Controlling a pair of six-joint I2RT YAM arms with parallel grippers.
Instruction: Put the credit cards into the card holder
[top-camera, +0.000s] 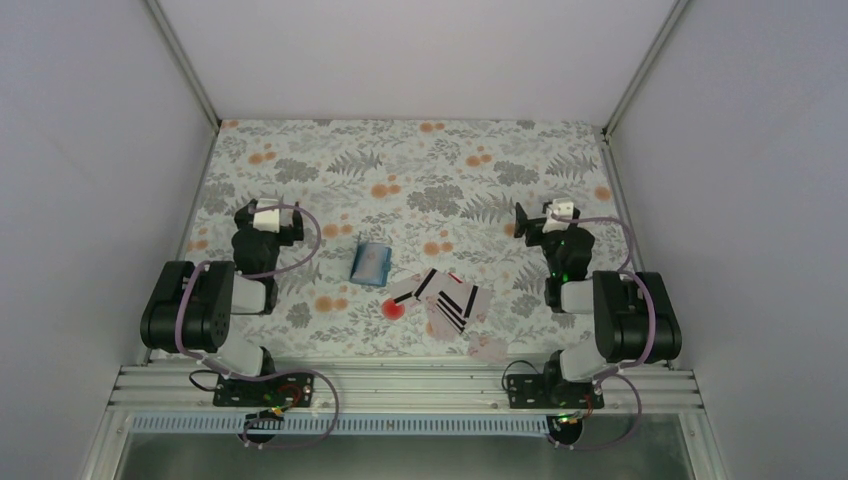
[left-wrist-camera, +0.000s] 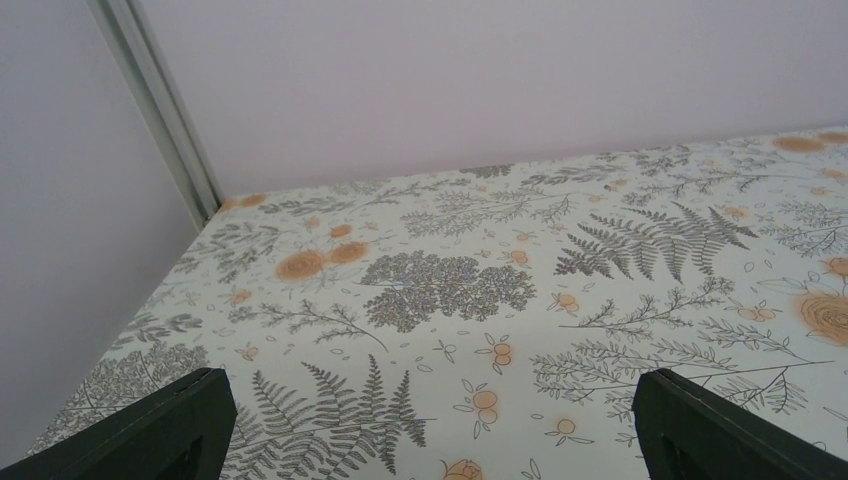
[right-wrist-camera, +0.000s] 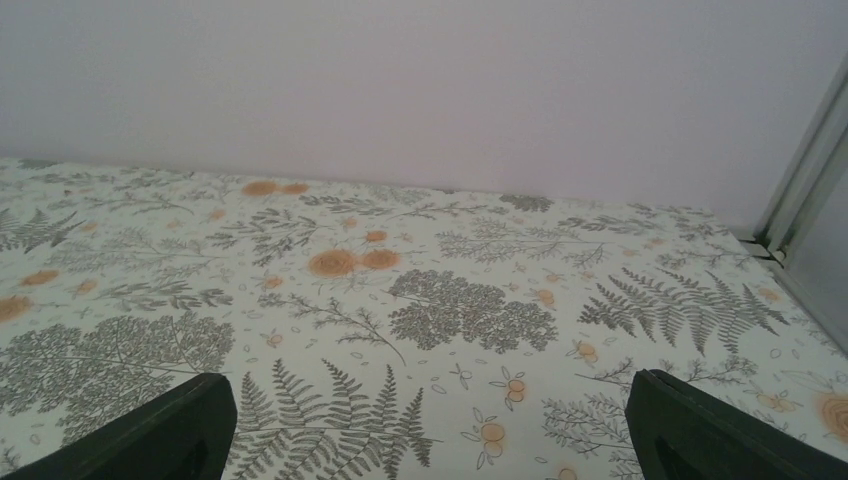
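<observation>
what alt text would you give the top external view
A blue card holder lies near the middle of a floral table, with pale, black-striped credit cards fanned out right of it. The left gripper and right gripper stand open on either side, holding nothing.

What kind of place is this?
Probably a robot test booth: plain walls box in a flowery table, the left arm and right arm sit on a metal rail, and credit cards lie near a card holder.

Overhead rear view; wrist views low, facing back wall (left-wrist-camera: 500, 80).
</observation>
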